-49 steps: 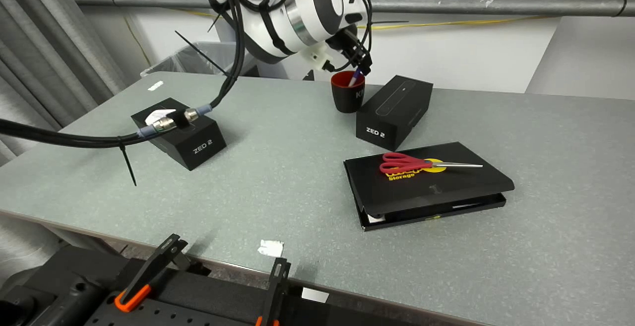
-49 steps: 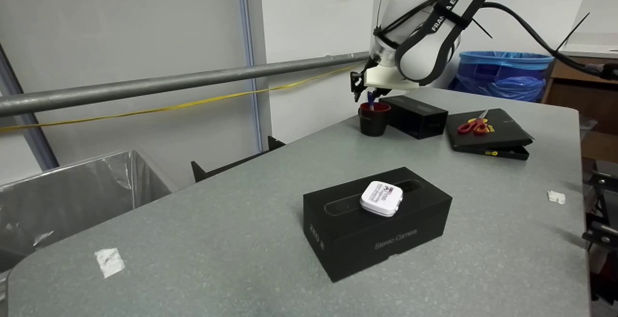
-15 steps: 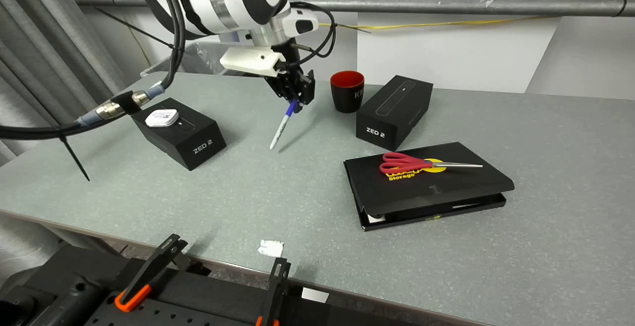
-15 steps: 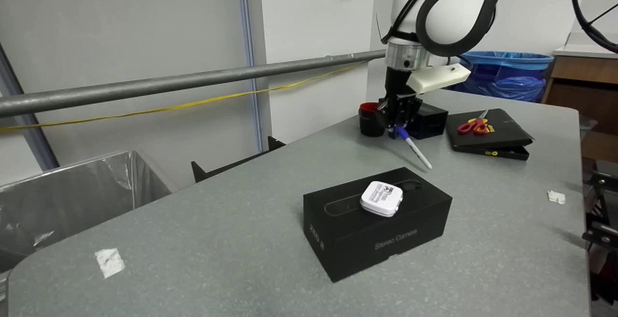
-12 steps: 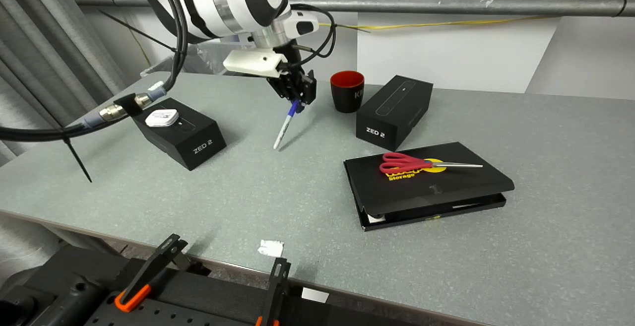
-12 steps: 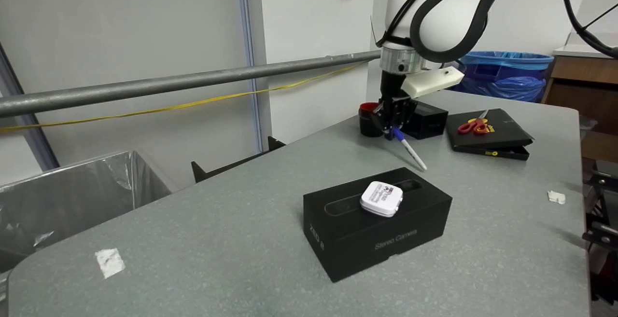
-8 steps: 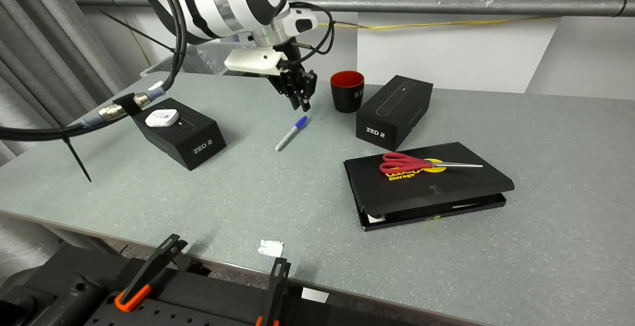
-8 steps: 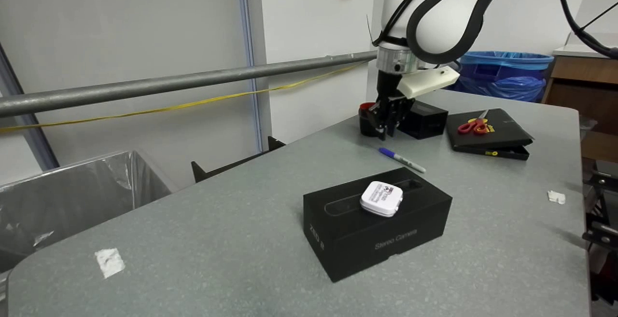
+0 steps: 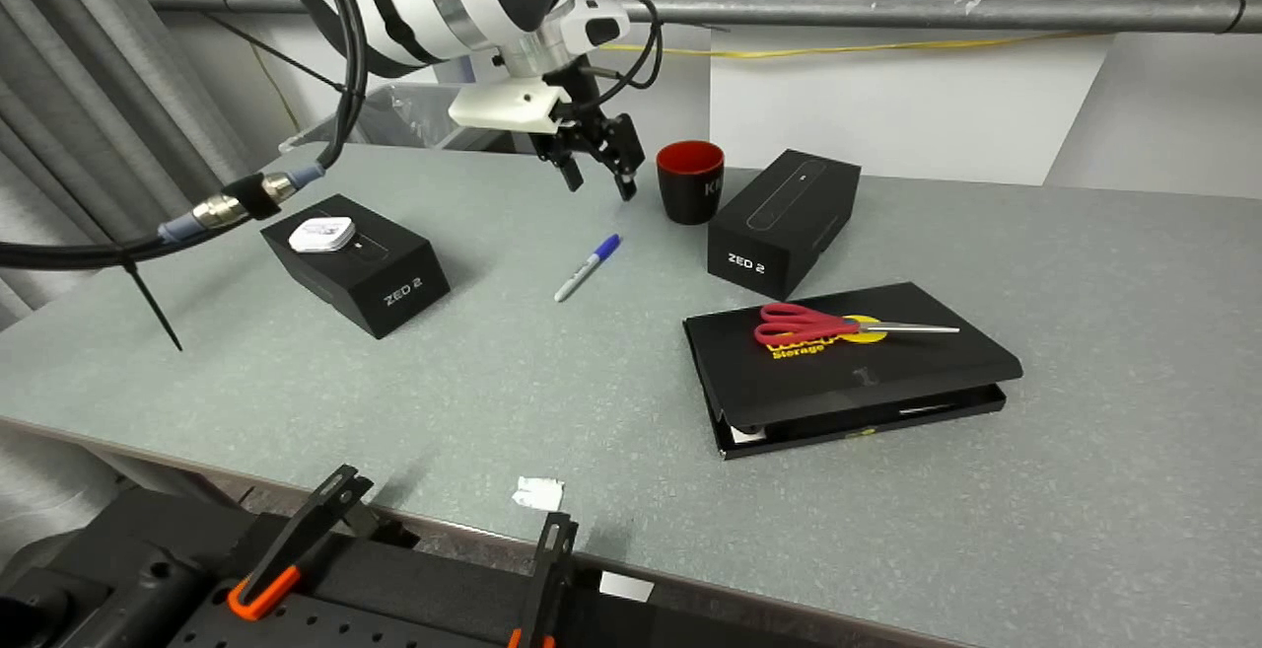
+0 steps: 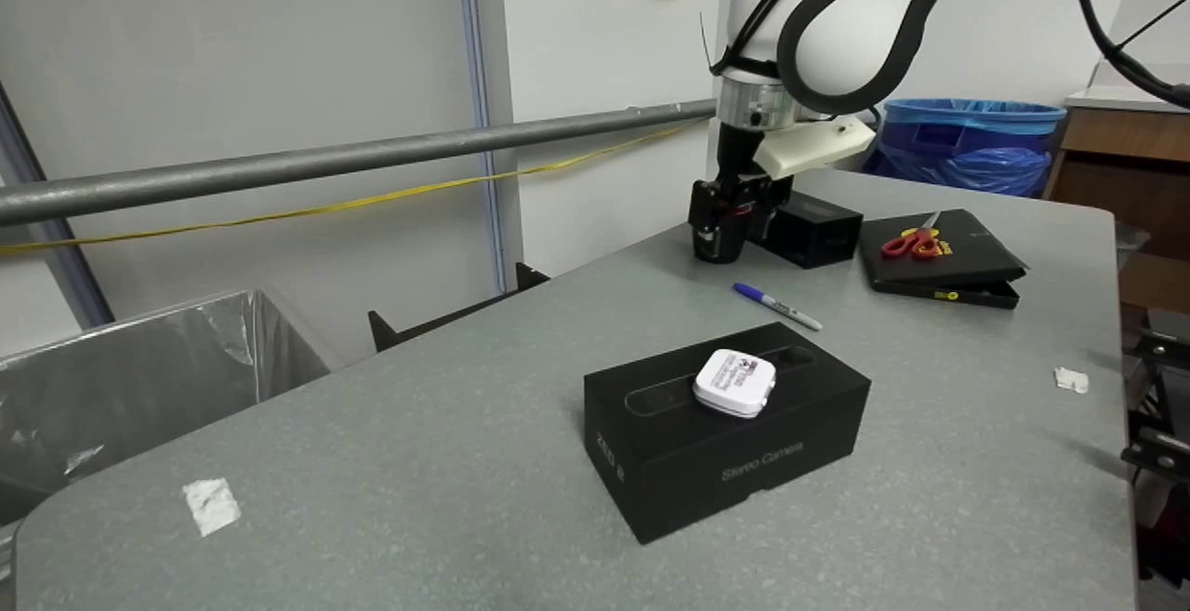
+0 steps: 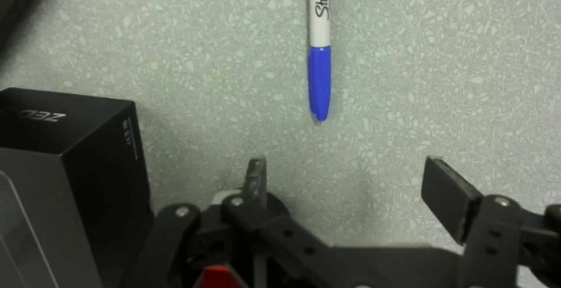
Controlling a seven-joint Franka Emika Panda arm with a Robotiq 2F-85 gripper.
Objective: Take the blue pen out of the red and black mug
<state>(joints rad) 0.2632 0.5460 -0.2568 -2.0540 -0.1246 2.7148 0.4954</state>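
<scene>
Risen from the pen (image 9: 589, 268), the spread hand (image 9: 601, 187) partly hides the mug (image 10: 721, 251) in an exterior view.

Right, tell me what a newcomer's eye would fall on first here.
Probably the white Franka arm above the table, its gripper open near the red and black mug. Next might be the red-handled scissors, lying across the black box marked Storage. Then perhaps the blue-capped Sharpie, flat on the tabletop outside the mug.
</scene>
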